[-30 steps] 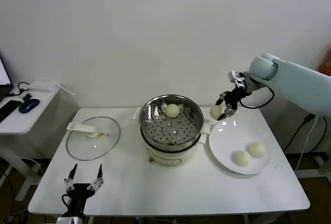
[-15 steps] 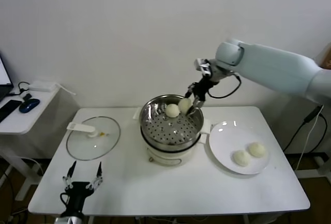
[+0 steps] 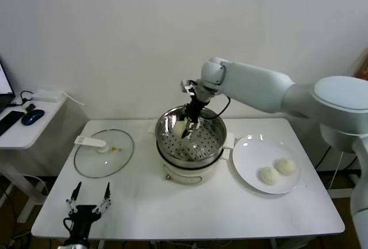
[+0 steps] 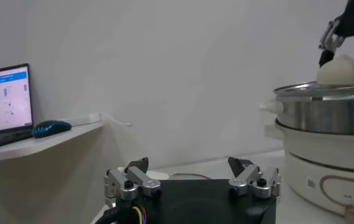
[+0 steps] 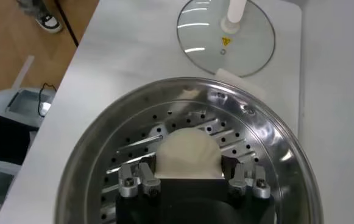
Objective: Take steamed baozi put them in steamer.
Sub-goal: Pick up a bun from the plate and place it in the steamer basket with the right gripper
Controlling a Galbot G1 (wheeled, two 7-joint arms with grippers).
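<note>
Head view shows the right gripper clamped on a steamed baozi, hovering inside the steamer rim, placement underway, next likely lower and release.

We see the steamer mouth partly taken up by the right gripper and its bun. Bare table lies open in front. The glass lid blocks the left side, the plate the right; the left gripper sits at the near left edge.
</note>
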